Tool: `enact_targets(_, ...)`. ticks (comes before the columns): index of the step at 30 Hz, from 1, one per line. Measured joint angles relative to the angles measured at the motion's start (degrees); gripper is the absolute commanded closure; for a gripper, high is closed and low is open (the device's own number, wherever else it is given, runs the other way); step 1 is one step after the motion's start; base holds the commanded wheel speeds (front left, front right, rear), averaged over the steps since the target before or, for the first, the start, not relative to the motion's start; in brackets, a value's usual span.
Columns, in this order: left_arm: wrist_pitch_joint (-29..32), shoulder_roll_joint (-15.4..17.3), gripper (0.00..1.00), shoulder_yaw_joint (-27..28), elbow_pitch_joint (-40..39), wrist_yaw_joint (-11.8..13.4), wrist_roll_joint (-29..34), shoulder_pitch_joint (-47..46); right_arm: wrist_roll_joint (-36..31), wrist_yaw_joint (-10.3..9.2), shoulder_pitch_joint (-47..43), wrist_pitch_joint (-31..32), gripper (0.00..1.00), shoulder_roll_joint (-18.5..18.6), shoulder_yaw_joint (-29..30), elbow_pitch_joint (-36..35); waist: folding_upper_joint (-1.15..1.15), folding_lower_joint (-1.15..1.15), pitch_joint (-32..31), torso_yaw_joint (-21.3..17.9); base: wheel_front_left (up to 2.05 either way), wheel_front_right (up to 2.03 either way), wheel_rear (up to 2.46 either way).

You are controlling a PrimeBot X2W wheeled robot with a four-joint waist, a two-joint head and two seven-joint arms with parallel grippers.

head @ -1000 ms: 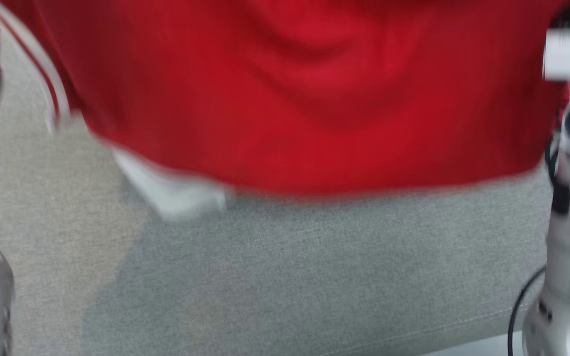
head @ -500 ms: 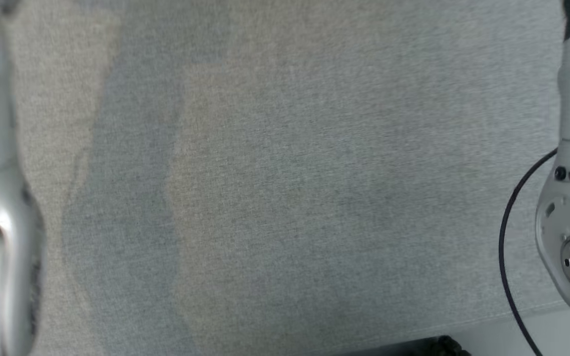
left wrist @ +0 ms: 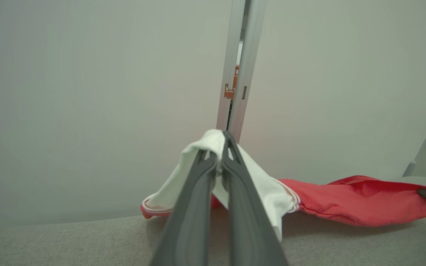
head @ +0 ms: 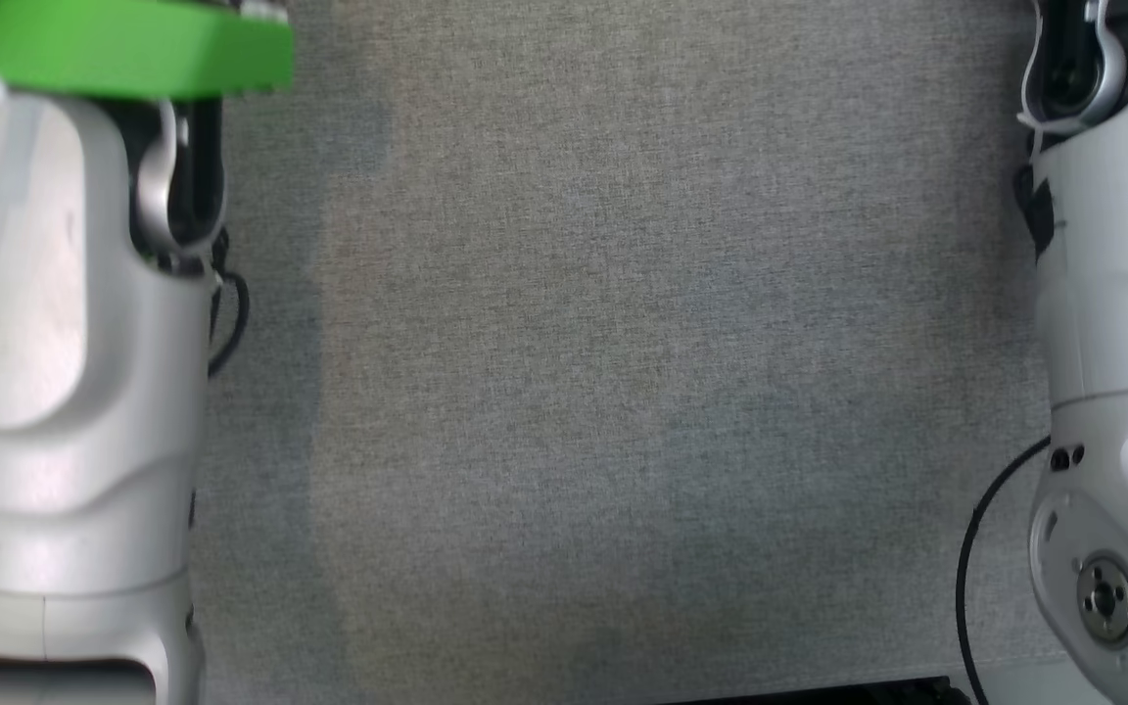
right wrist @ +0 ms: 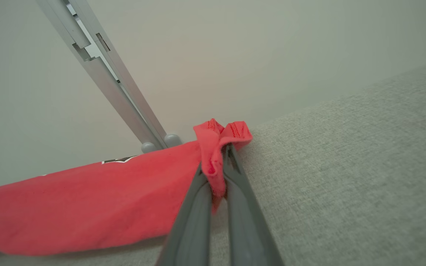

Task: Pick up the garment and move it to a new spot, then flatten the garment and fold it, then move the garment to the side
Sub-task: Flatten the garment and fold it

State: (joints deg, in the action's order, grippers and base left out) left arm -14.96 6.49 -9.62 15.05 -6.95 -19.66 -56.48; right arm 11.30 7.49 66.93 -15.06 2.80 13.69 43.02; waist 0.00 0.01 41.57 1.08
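The garment (left wrist: 353, 199) is a red shirt with a white sleeve (left wrist: 261, 184). It hangs stretched between my two grippers just above the grey cloth-covered table (head: 603, 352). In the left wrist view my left gripper (left wrist: 219, 153) is shut on the white sleeve, which drapes over both fingers. My right gripper (right wrist: 218, 166) is shut on a bunched red corner of the garment (right wrist: 87, 199), whose body runs off to the left of that view. In the head view, my left forearm (head: 65, 392) and right forearm (head: 1112, 294) stand at the two sides.
A pale wall and a grey metal post (left wrist: 240, 66) rise behind the table's far edge. A green part (head: 123, 44) sits atop the left arm. A black cable (head: 975, 548) loops beside the right forearm. The table's near edge (head: 819, 693) runs along the bottom.
The head view has shifted: the red garment that spanned its top a second ago has passed out of it. Both pale forearms now stand larger at its sides.
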Motion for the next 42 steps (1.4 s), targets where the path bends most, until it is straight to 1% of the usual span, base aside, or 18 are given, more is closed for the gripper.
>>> enact_targets(3,0.00,-0.03,1.00,0.60,-4.05,-0.11,-0.63,5.08,2.68,0.00,-3.53,0.00,1.00,0.05,-0.65,-2.34,0.00,0.00,-1.26,0.06,0.00,0.00,0.00)
enact_targets(8,0.00,0.25,1.00,1.96,-9.84,-0.20,-0.79,14.02,6.82,0.00,-10.66,0.01,1.00,-0.01,-3.83,-5.92,0.00,0.00,-4.82,-0.42,0.00,0.00,0.00)
enact_targets(11,0.00,0.29,1.00,2.70,-13.46,-0.35,-0.94,20.19,7.71,0.00,-15.33,0.02,1.00,-0.01,-5.26,-8.57,0.00,-0.01,-7.46,-0.80,0.00,0.00,0.00)
enact_targets(17,-0.02,-0.29,1.00,4.31,-20.90,-0.37,-1.77,34.50,11.31,0.00,-26.77,0.01,1.00,-0.01,-8.45,-13.99,0.00,-0.01,-13.44,-1.47,0.00,0.00,0.00)
enact_targets(20,-0.07,-1.37,1.00,5.12,-23.74,-0.29,-2.52,41.94,12.84,0.00,-33.28,0.01,1.00,-0.02,-9.22,-17.53,0.00,-0.01,-16.66,-1.71,0.00,0.00,0.00)
enact_targets(25,-0.08,-2.34,1.00,4.59,-27.93,0.94,-3.38,52.23,14.13,0.00,-44.42,0.01,1.00,-0.01,-9.54,-24.75,0.00,-0.01,-22.05,-1.74,0.00,0.00,0.00)
enact_targets(29,0.05,-2.52,1.00,3.83,-30.31,2.00,-3.49,58.43,16.28,0.00,-52.68,0.02,1.00,-0.02,-9.69,-30.19,0.00,-0.01,-25.99,-1.51,0.00,0.00,0.00)
enact_targets(34,2.38,-2.41,1.00,3.42,-32.81,3.43,-3.49,65.19,16.78,0.00,-61.57,0.01,1.00,0.00,-9.18,-35.96,0.00,-0.01,-30.35,-1.18,0.00,0.00,0.00)
enact_targets(37,3.65,-1.24,1.00,2.63,-31.58,3.99,-1.46,67.37,18.66,0.00,-65.66,0.01,1.00,0.00,-9.95,-36.11,0.00,-0.02,-32.25,-1.01,0.00,0.00,0.00)
enact_targets(42,3.87,-2.08,1.00,0.29,-27.32,4.14,-2.83,68.09,19.81,0.00,-66.72,0.01,1.00,-0.01,-10.60,-32.56,0.00,-0.01,-33.77,-1.18,0.00,0.00,0.00)
